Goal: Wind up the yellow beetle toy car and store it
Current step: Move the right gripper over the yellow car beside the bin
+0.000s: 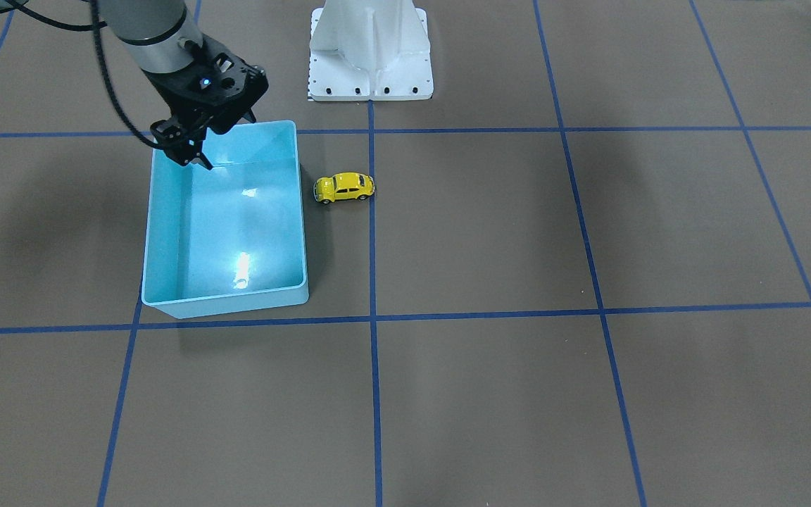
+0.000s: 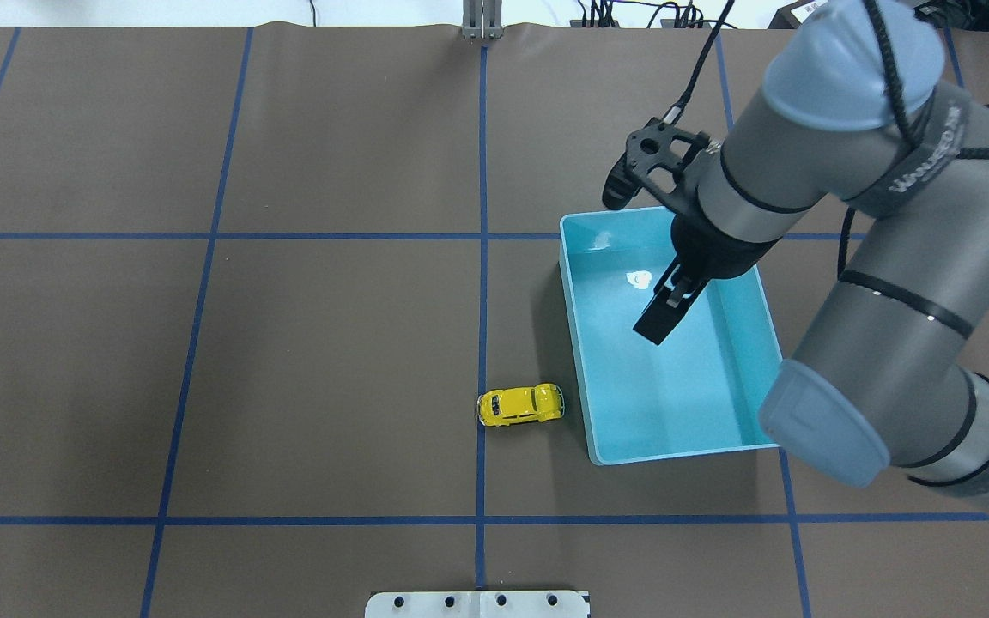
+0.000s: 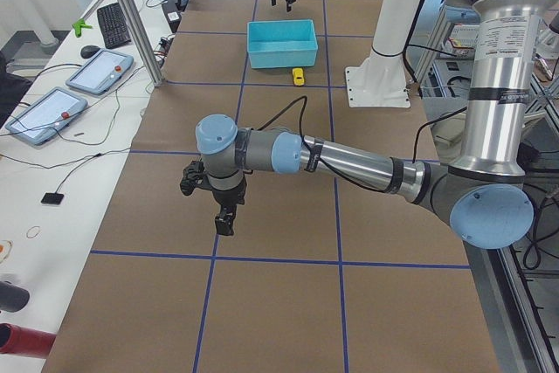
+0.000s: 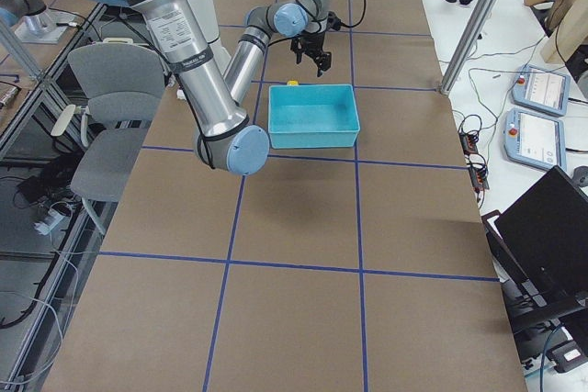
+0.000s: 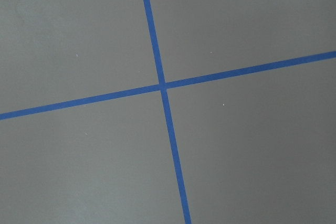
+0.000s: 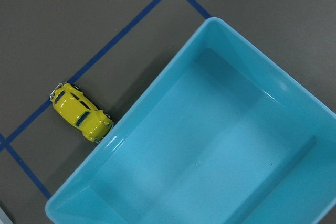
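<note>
Overhead exterior view: the right gripper point(image 2: 656, 326) hangs over the light blue rectangular plastic bin point(image 2: 577, 343), fingers pointing down. The side views place it clear above the bin's rim, touching nothing. In those side views its fingers read as two separate prongs, so the jaws appear to stand apart, though the gripper is small there. Nothing is held between them.

The tiny glossy yellow Beetle-shaped toy car point(image 2: 520, 405) stands on its wheels on the brown table covering point(image 2: 331, 343). It is lower than the right gripper and on that gripper's left. It is outside the bin, just beside the bin's long wall, with its length square to that wall. The end facing away from the bin rests on a blue tape line point(image 2: 483, 300).

The right wrist-mounted view looks straight down on the bin's interior, with the car just outside the wall.

The left gripper point(image 3: 225, 220) shows only in the exterior left view. It points down over the table covering, well apart from the car, the bin and the right gripper. Whether its jaws are apart or together cannot be told.
</note>
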`<action>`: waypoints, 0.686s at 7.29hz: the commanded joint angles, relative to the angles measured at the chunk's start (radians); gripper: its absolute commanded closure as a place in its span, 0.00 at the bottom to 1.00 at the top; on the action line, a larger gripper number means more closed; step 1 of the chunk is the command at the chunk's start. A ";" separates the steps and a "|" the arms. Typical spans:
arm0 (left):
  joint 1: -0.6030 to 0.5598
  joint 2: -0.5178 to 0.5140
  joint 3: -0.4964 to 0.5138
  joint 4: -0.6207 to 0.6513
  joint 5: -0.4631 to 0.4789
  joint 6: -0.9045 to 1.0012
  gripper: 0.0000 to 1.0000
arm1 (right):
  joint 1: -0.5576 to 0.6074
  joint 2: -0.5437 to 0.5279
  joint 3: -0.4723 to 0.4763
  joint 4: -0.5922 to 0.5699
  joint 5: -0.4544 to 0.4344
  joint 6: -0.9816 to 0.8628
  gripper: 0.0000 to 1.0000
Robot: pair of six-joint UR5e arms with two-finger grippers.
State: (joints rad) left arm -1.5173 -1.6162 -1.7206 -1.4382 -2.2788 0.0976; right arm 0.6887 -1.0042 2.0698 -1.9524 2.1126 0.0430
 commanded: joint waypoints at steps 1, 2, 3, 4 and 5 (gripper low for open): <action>-0.003 0.010 0.029 -0.042 -0.002 0.001 0.00 | -0.080 0.108 -0.100 0.003 -0.043 -0.186 0.01; -0.001 0.007 0.030 -0.045 -0.002 0.001 0.00 | -0.109 0.155 -0.144 0.004 -0.075 -0.205 0.01; -0.001 0.004 0.032 -0.045 -0.002 -0.001 0.00 | -0.168 0.162 -0.145 0.004 -0.191 -0.209 0.01; -0.001 0.007 0.033 -0.045 -0.002 0.001 0.00 | -0.246 0.162 -0.145 0.016 -0.298 -0.209 0.01; -0.001 0.009 0.035 -0.054 -0.002 0.001 0.00 | -0.296 0.132 -0.140 0.047 -0.365 -0.212 0.01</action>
State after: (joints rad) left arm -1.5187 -1.6093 -1.6881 -1.4850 -2.2810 0.0978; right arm 0.4680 -0.8530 1.9292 -1.9336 1.8530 -0.1630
